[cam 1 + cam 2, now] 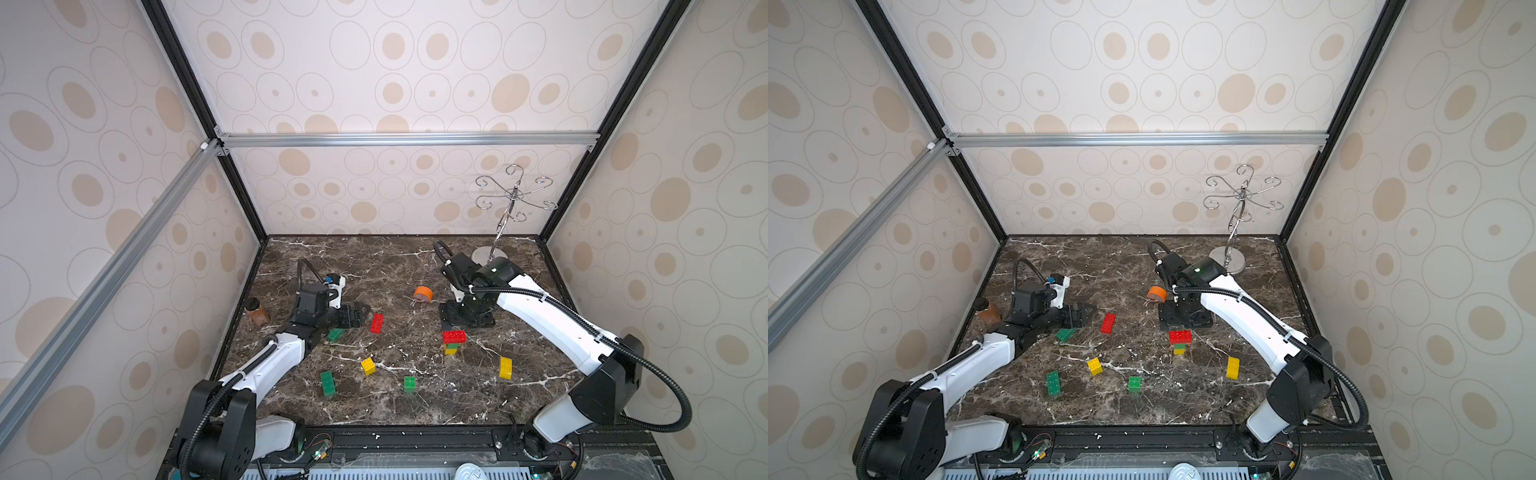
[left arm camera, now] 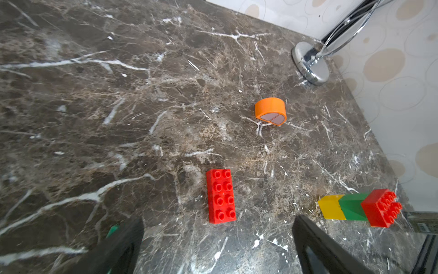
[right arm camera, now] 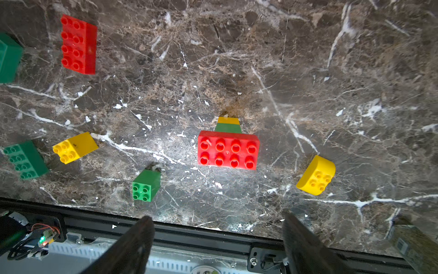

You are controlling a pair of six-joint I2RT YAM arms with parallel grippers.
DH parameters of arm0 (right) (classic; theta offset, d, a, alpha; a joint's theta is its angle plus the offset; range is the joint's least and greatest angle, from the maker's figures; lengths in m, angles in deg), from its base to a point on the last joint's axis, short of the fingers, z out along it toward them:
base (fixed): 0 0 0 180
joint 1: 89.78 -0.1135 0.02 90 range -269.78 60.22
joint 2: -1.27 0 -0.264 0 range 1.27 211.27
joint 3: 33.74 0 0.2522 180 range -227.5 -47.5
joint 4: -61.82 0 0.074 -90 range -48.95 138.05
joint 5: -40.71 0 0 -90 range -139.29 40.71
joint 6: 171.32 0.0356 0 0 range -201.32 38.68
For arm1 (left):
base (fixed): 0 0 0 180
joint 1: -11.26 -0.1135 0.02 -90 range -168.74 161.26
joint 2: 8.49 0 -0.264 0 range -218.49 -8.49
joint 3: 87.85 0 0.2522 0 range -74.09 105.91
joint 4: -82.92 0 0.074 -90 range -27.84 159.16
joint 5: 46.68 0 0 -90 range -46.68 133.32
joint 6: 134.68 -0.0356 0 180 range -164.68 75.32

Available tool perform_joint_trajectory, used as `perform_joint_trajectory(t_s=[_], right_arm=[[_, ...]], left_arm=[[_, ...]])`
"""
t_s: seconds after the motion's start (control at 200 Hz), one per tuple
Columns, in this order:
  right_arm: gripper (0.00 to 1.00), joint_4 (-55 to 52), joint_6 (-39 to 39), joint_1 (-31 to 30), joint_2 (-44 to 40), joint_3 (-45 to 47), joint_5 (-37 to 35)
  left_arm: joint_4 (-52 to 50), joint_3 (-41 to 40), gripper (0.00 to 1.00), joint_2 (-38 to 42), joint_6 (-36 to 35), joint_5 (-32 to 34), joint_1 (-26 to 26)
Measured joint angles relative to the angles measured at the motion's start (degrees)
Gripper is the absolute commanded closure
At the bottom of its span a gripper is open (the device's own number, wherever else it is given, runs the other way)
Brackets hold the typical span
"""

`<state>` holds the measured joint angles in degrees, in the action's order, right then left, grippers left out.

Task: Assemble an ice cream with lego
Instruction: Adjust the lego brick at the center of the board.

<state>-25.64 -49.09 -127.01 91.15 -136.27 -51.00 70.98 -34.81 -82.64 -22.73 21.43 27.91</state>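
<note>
Right wrist — two red bricks (image 3: 79, 44) (image 3: 228, 150), three yellow (image 3: 75, 147) (image 3: 316, 175) (image 3: 228, 120), four green (image 3: 146, 185) (image 3: 25, 159) (image 3: 9, 58) (image 3: 228, 128).

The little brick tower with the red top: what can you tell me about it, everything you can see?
The brick tower stands upright on the marble table: a small yellow brick at the base, a small green brick on it, and a wide red eight-stud brick on top, overhanging both sides. Glossy plastic, studs up. Nothing else touches it.

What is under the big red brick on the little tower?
A green brick sits right under the red brick, and a yellow brick is below that, on the marble table. Their tops are covered, so their studs cannot be seen.
</note>
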Motion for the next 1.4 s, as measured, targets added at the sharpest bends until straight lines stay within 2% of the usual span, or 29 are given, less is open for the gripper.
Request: perform_joint_trajectory(t_s=[0.215, 0.45, 0.705, 1.135, 1.401], right_arm=[[0.1, -2.0, -0.8, 0.0, 0.0, -2.6, -3.5], [0.09, -2.2, -1.7, 0.0, -1.6, -2.8, -5.2], [0.08, -1.8, -1.9, 0.2, -5.9, -0.3, -6.3], [0.07, -1.1, -3.2, 1.7, -6.8, 1.7, -6.3], [0.07, 0.8, -4.5, 2.0, -6.9, 2.0, -4.6]], left_arm=[[-2.0, 7.9, 0.0, -12.1, 1.9, 5.8, 7.9], [-3.5, 10.4, 0.0, -20.9, 5.0, 8.1, 9.9], [-4.1, 12.7, 0.04, -24.9, 6.5, 8.8, 11.5], [-3.6, 17.4, 0.07, -29.1, 9.1, 5.1, 18.6], [-3.3, 17.4, 0.0, -27.6, 11.3, 5.5, 20.1]])
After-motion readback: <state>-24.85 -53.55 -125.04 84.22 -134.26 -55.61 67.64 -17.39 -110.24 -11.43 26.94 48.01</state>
